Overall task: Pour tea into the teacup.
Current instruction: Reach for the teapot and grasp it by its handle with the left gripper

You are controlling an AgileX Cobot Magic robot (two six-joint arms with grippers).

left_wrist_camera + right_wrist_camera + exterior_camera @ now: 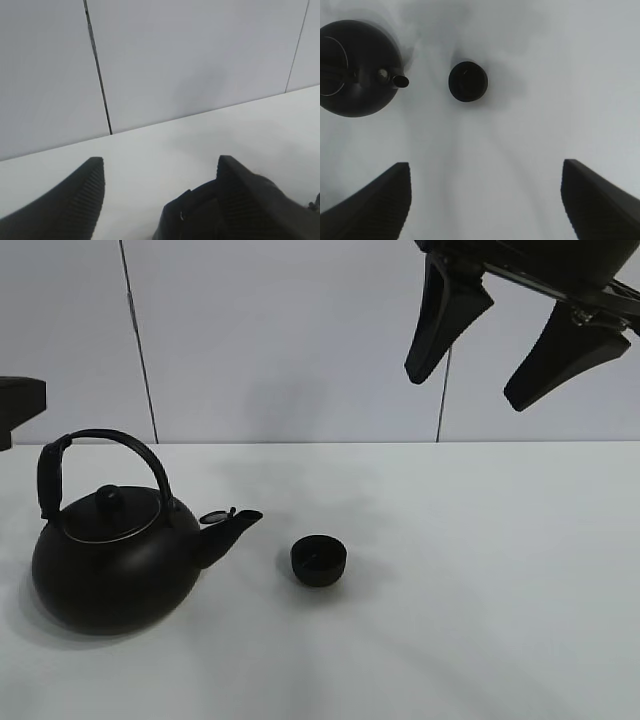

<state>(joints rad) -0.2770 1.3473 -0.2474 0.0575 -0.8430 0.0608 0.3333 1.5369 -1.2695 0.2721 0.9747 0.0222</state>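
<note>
Currently the teacup [319, 560] is seen standing upright on the white table [480, 590], near the spout of the kettle [110, 560] but not touching it. The right gripper [468, 388] is held high above the table, well apart from the cup and off to its right in the high view, with its jaws spread wide and empty. The left gripper [160, 161] is likewise shown with jaws apart, a dark part of the kettle being visible close beside one finger.

kettle [105, 560] left on table [480, 590], teacup [319, 561] right
</note>
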